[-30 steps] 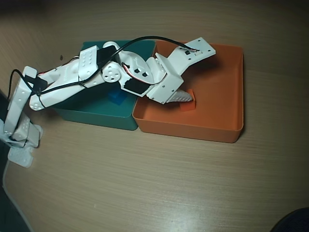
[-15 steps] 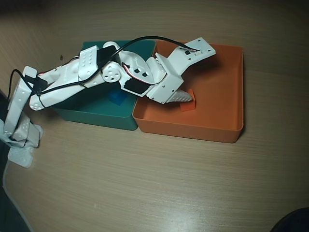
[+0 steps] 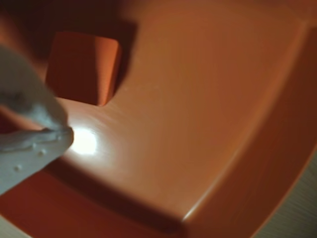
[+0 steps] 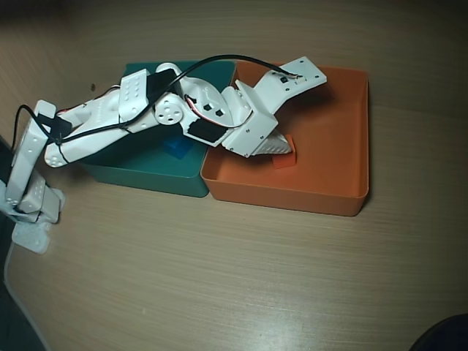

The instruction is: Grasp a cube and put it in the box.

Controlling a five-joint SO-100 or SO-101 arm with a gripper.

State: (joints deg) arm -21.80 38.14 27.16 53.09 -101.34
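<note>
1. Overhead view, far left: I see the arm's base at the counter (image 4: 219,278) edge, and the white arm reaching rightward across the teal-green tray (image 4: 146,174).
2. Inside that tray, a blue cube (image 4: 175,148) shows just below the arm's elbow, partly covered by it.
3. The box (image 4: 344,175) sits right beside the teal-green tray, walls touching or nearly so — I cannot separate them.
4. The tool (image 4: 289,151) hangs low over the left part of the box floor, tip pointing right.
5. The cube (image 4: 285,157) lies on the box floor, right at the tool tip; only its right and lower faces show from above.
6. Wrist view: the white fingers (image 3: 34,119) enter from the left edge, their tips meeting with no visible gap — nothing is between them. The cube (image 3: 84,67) rests flat on the box (image 3: 208,119) floor, beyond the fingertips and clear of them.
7. A bright glare spot sits on the floor just beside the fingertips.
</note>
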